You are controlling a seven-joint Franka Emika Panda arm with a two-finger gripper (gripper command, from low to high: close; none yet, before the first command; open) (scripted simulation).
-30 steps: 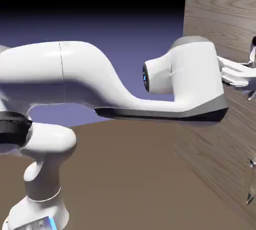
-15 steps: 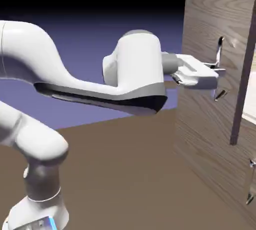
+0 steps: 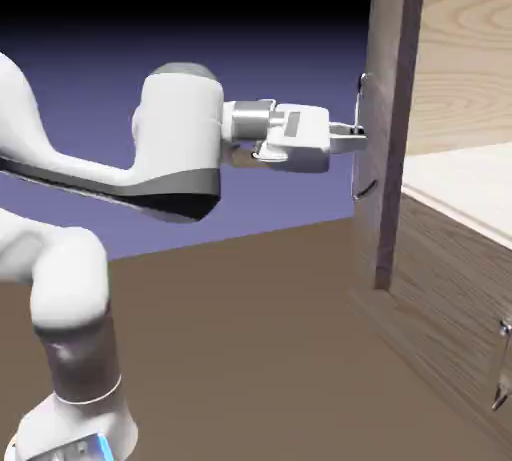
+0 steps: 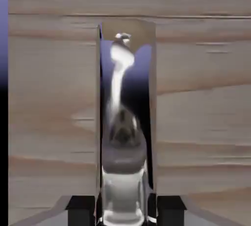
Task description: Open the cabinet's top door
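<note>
We see the white arm [image 3: 150, 164] stretched level, wrist horizontal, gripper [image 3: 352, 132] clamped tight on the handle [image 4: 126, 122] — a thin shiny metal bar, upright. The top door [image 3: 388, 129] stands swung out, edge-on to us, long axis vertical. Cabinet [image 3: 450, 249] at the exterior view's right — light wood grain, boxy, pale inside.

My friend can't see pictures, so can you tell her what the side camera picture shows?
A white robot arm's end effector is shut on the thin metal bar handle of a tall wood-grain top door, which stands swung wide open, edge-on to the camera. Behind it, the light brown wooden cabinet shows a pale inside, with the lower door closed.
</note>
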